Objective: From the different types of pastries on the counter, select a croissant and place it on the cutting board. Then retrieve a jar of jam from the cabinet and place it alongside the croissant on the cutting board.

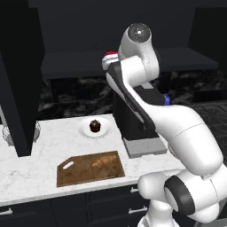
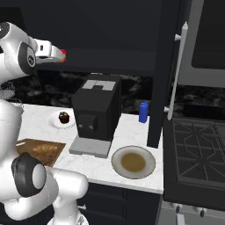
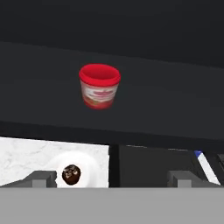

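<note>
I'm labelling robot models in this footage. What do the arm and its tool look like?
A glossy white, rounded arm with dark grey joint bands and a round grey cap on one joint. The tool ends in two small, blocky grey fingertips.

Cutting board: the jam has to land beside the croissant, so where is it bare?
The cutting board is bare from its slot-handle end to the middle; the croissant fills the end nearest the coffee machine. Bare counter lies between board and cupcake.
</note>
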